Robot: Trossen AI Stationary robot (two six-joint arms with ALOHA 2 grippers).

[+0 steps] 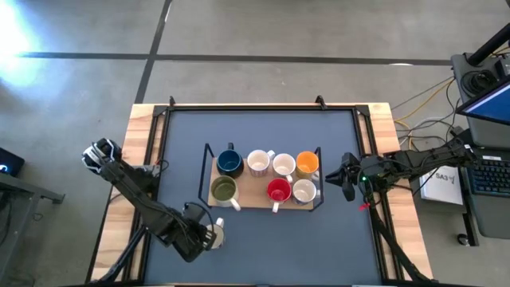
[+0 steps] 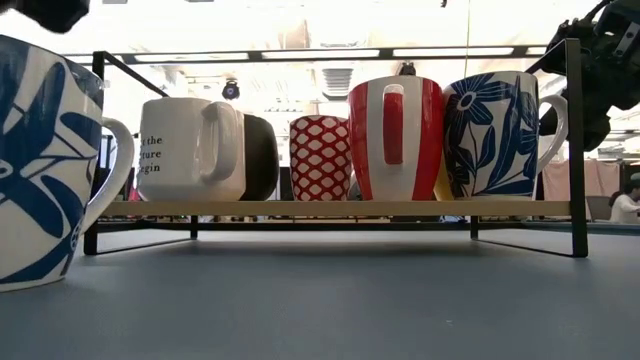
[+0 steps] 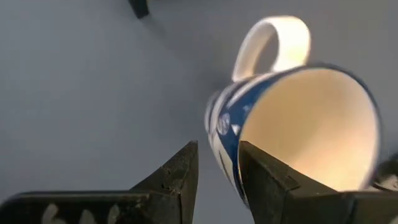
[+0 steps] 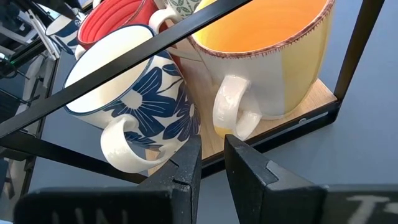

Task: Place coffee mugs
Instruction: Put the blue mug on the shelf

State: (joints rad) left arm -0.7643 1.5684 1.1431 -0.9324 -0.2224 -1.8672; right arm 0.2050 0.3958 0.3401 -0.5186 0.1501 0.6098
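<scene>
On wooden rack [image 1: 255,199], seven mugs [image 1: 278,190]

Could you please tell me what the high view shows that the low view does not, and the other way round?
Only the high view shows both arms whole, the left gripper at a mug off the rack, the right gripper beside the rack's right end, and the mug interiors: dark blue, olive, orange.

Only the low view shows the mugs' sides: lettering on a white mug, a red lattice pattern, blue flowers, and the room behind.

Both show the rack with its mugs, including the red mug.
</scene>
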